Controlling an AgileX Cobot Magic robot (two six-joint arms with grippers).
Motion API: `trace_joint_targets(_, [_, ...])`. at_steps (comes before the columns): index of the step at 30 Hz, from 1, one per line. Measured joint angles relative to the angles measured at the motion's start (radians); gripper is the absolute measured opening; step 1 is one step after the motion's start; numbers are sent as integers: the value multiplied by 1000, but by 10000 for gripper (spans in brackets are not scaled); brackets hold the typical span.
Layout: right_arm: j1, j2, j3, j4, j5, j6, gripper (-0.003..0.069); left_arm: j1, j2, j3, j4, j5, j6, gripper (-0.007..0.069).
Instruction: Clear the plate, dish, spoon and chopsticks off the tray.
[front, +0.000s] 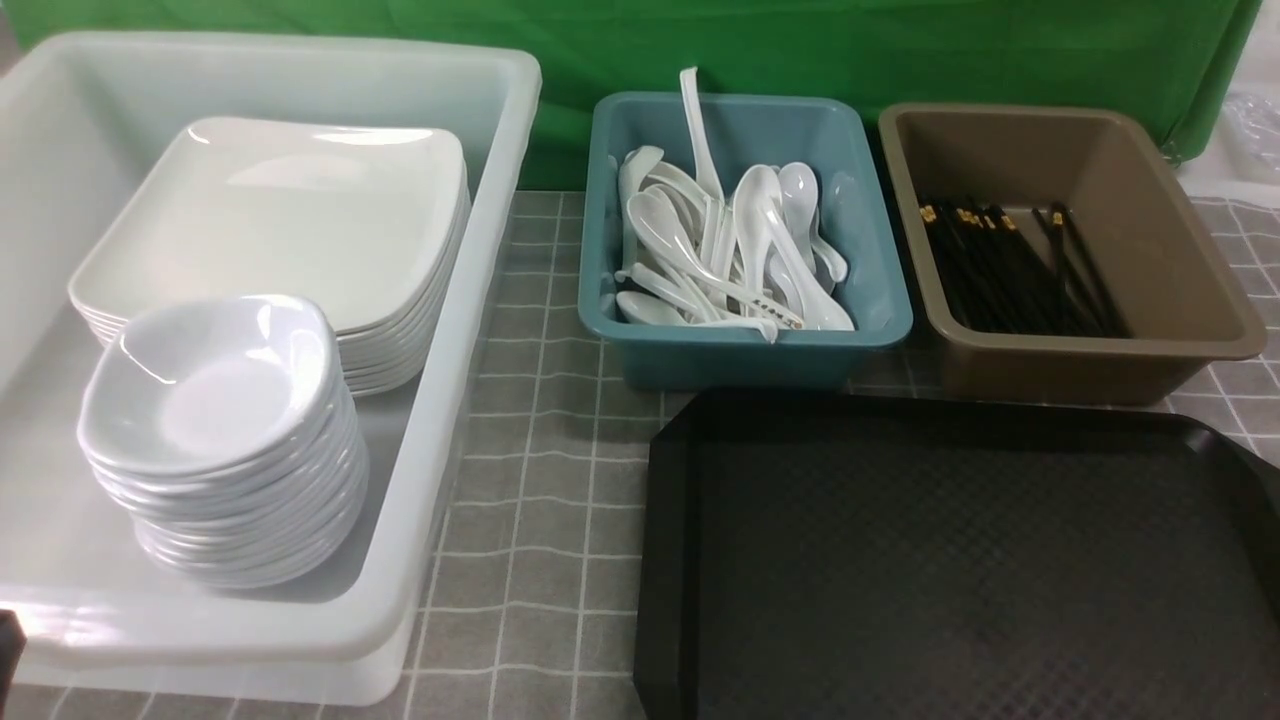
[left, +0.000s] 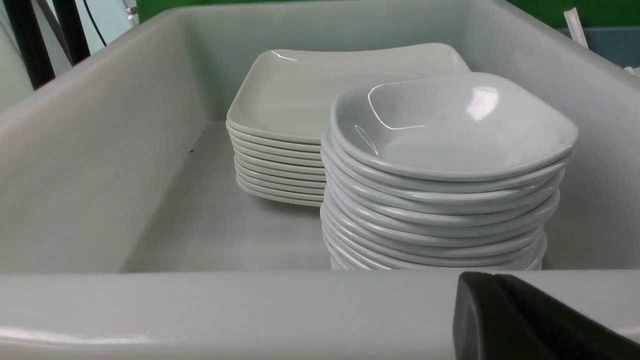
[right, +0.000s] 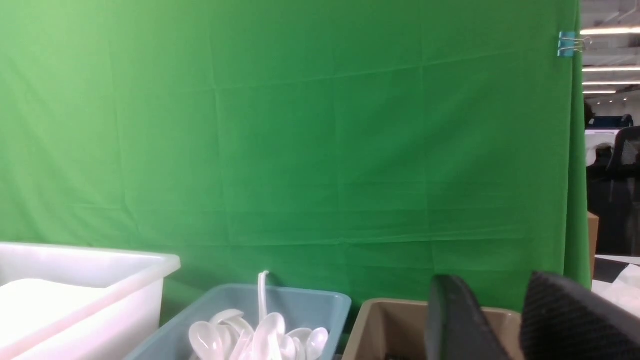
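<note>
The black tray (front: 950, 560) at the front right has nothing on it. A stack of large white plates (front: 290, 210) and a stack of small white dishes (front: 205, 380) stand in the white bin (front: 440, 400); both stacks also show in the left wrist view, plates (left: 320, 95) behind dishes (left: 450, 125). A spoon with dark print (front: 770, 308) lies among plain spoons in the teal bin (front: 880, 250). Black chopsticks (front: 1010, 265) lie in the brown bin (front: 1180, 260). My left gripper (left: 487, 280) is shut and empty, outside the white bin's near rim. My right gripper (right: 492, 287) is open and empty, raised in front of the brown bin.
The white bin's near wall (left: 225, 310) lies just ahead of my left gripper. A green backdrop (right: 300, 150) hangs behind the bins. A grey checked cloth (front: 540, 480) covers the table between the white bin and the tray.
</note>
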Motion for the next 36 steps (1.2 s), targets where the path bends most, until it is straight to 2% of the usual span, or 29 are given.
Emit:
trace_joint_targets(27, [0,0,1,-9,0,-2,242,0,0,0,0,-1,2,6])
trace_joint_targets(29, [0,0,7,-68,0,-2,242,0,0,0,0,-1,4,6])
trace_joint_targets(32, [0,0,35,-259,5,-1,242,0,0,0,0,-1,7,6])
trace_joint_targets(36, [0,1,123,-311,28,1,242,1,0,0,0,-1,8,6])
